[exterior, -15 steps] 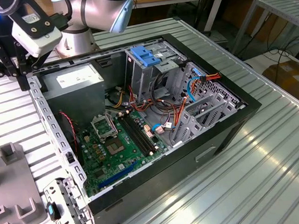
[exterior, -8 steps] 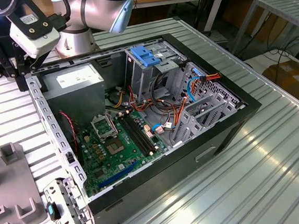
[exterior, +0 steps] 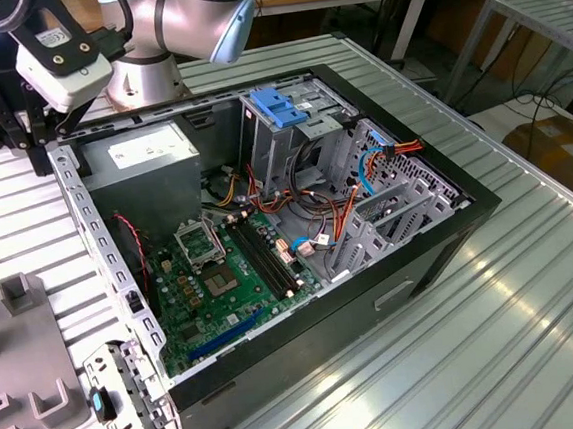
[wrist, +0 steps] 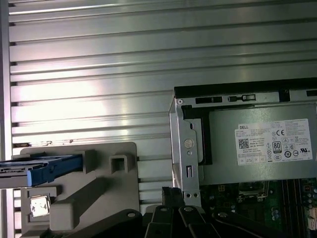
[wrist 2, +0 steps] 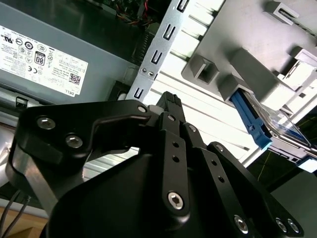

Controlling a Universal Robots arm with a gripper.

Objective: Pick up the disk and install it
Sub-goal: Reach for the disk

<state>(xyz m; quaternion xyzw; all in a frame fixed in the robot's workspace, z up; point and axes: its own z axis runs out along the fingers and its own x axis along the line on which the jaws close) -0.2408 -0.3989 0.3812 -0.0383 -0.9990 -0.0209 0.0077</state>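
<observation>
Jaws of the black metal gripper meet, empty, beside the steel edge of the open computer case; the blue-railed disk sits apart in a grey plastic holder.

Disk: cropped by frame edge, one end hidden by grey fixture. Arm, eleven o'clock of computer case: upper part cropped.

The arm is built of silver-grey cylindrical joints with 2 pale blue end caps. A white box-shaped housing sits near its wrist beside black cabling. In the second wrist view the gripper is matte black, its flat linkage bars pinned with silver hex-socket screws.
</observation>
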